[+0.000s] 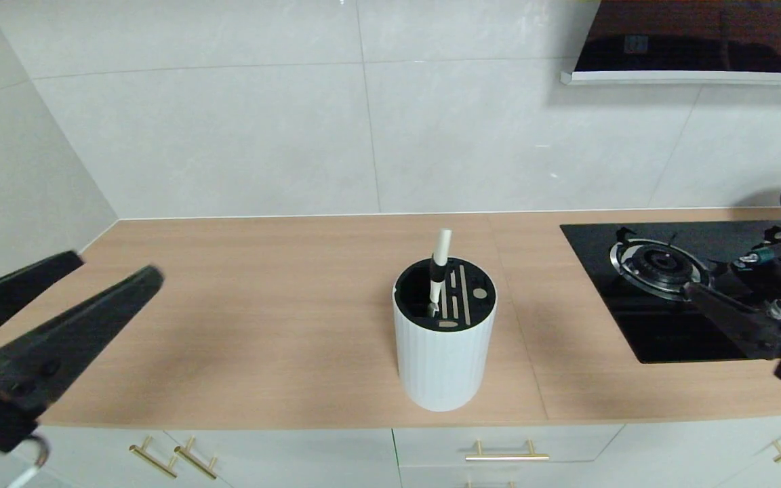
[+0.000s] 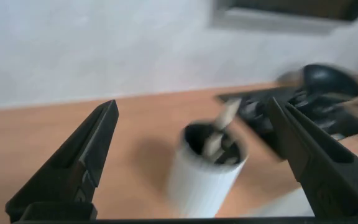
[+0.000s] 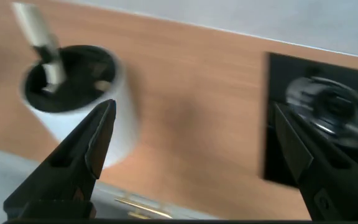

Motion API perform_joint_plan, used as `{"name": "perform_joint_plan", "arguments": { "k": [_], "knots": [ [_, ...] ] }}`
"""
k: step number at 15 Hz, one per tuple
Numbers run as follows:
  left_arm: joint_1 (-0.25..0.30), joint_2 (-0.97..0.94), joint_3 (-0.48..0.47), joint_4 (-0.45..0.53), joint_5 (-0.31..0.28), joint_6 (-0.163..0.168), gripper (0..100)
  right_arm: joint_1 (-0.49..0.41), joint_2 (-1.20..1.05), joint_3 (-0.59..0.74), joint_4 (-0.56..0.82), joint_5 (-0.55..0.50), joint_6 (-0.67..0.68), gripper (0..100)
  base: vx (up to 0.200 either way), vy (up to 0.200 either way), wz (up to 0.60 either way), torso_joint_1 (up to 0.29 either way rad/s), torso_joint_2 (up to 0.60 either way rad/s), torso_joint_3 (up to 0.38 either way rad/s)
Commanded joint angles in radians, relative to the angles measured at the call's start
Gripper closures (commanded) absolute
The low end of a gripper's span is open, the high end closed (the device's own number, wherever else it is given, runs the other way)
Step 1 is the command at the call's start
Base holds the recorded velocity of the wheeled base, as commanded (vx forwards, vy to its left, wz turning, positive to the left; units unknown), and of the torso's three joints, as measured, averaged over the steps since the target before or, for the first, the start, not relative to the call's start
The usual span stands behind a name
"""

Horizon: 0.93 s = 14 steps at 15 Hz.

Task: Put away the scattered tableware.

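Standing on the wooden counter, near its front edge, a white ribbed holder carries a black slotted insert on top. One utensil sits in the insert's large open compartment, on its nine o'clock side, with the cream handle up and leaning slightly toward one o'clock; its working end is sunk too deep to tell what kind it is. At nine o'clock of the holder, well apart from it, the left gripper hangs over the counter with its fingers spread wide and nothing between them. At three o'clock, over the black hob and near its burner, the right gripper is likewise spread and empty. Brass-handled drawers lie at six o'clock
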<state>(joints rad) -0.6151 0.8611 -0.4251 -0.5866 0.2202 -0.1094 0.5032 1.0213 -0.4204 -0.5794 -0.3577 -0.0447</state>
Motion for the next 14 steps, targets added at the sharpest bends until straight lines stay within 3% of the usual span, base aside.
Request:
{"name": "perform_joint_plan", "arguments": {
  "k": [1,3,5,6,7,9,10,12,13,14],
  "knots": [
    [0.155,-0.447,0.042,0.373,-0.05,-0.003,0,-0.212,-0.385,0.149,0.053,0.077,-0.001,0,0.0,0.0,0.0,0.0,0.0,0.0],
    [0.248,-0.613,0.048,0.528,-0.133,-0.003,0,-0.268,-0.576,0.137,0.205,0.085,-0.006,0,0.0,0.0,0.0,0.0,0.0,0.0],
    [0.314,-0.748,0.035,0.637,-0.176,-0.003,0,-0.311,-0.75,0.08,0.389,0.086,-0.017,0,0.0,0.0,0.0,0.0,0.0,0.0],
    [0.324,-0.769,0.029,0.653,-0.177,-0.003,0,-0.313,-0.791,0.06,0.444,0.086,-0.023,0,0.0,0.0,0.0,0.0,0.0,0.0],
    [0.342,-0.797,0.028,0.663,-0.162,-0.001,0,-0.319,-0.886,0.019,0.598,0.088,-0.029,0,0.0,0.0,0.0,0.0,0.0,0.0],
    [0.345,-0.797,0.023,0.654,-0.041,-0.001,0,-0.394,-0.92,0.009,0.674,0.089,-0.026,0,0.0,0.0,0.0,0.0,0.0,0.0],
    [0.351,-0.787,0.019,0.64,-0.03,-0.001,0,-0.428,-0.925,0.014,0.678,0.094,-0.026,0,0.0,0.0,0.0,0.0,0.0,0.0],
    [0.471,-0.764,-0.017,0.62,-0.073,0.017,0,-0.506,-0.977,0.035,0.688,0.146,-0.027,0,0.0,0.0,0.0,0.0,0.0,0.0],
    [0.479,-0.763,-0.017,0.616,-0.081,0.046,0,-0.517,-1.0,0.06,0.696,0.163,-0.027,0,0.0,0.0,0.0,0.0,0.0,0.0],
    [0.483,-0.763,-0.015,0.616,-0.079,0.046,0,-0.517,-1.003,0.065,0.694,0.163,-0.029,0,0.0,0.0,0.0,0.0,0.0,0.0]
  ]
}}
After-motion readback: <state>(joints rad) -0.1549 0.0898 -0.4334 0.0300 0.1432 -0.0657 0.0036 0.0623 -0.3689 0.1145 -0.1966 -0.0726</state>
